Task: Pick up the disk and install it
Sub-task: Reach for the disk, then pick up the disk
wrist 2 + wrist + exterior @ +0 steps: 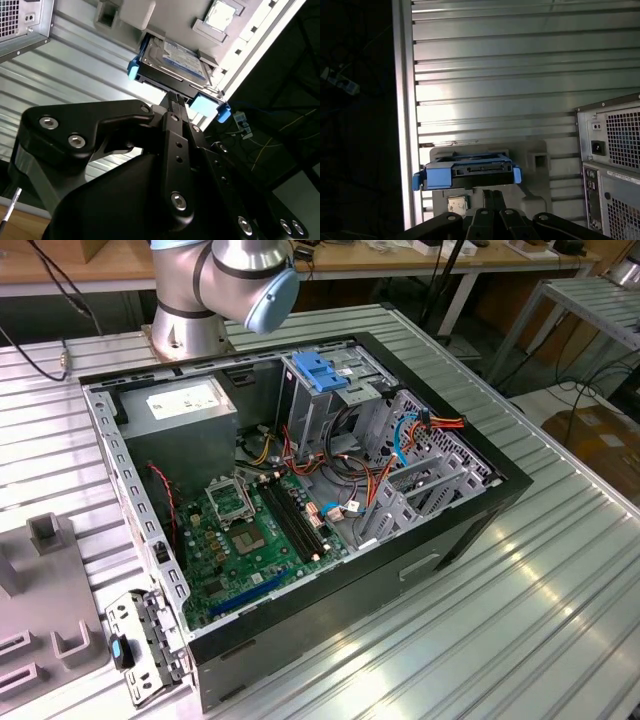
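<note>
The disk (pixel 175 62) stands upright in a grey holder (pixel 532 150) at the edge of the table (pixel 485 75); the gripper (pixel 175 100), pressed together and empty, sits just at its end. Likely rigid, weighty, shock-sensitive: best gripped across its 2 blue rails (pixel 202 105).

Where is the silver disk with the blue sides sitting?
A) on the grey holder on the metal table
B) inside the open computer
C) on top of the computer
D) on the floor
A: the flat silver-metal disk with blue plastic rails stands on the grey plastic holder on the ribbed metal table, outside the computer case.
</note>
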`<state>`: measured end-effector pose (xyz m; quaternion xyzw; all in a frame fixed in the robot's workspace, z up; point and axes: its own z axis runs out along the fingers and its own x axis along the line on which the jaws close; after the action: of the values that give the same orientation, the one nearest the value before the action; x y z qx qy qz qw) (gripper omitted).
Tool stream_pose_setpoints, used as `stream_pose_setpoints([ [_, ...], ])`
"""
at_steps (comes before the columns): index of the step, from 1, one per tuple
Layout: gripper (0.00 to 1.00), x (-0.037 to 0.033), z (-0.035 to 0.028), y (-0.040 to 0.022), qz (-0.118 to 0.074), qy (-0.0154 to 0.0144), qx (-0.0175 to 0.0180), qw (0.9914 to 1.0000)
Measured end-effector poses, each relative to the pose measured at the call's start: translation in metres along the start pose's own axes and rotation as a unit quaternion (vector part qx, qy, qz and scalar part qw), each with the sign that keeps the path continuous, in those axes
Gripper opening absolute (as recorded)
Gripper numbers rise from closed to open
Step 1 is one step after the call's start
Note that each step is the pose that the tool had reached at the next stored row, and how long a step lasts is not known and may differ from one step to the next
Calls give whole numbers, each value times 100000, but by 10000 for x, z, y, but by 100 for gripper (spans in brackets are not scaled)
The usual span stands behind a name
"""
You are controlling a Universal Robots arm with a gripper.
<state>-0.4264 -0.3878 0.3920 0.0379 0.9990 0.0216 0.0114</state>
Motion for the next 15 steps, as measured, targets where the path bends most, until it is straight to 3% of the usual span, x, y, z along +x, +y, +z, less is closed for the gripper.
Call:
stream_pose_setpoints([
  [3, 11, 183, 4, -27, -5, 10, -5, 100000],
  [7, 11, 336, 6, -45, 3, 38, -2, 100000],
  [15, 11, 357, 5, -47, -1, 53, 1, 100000],
])
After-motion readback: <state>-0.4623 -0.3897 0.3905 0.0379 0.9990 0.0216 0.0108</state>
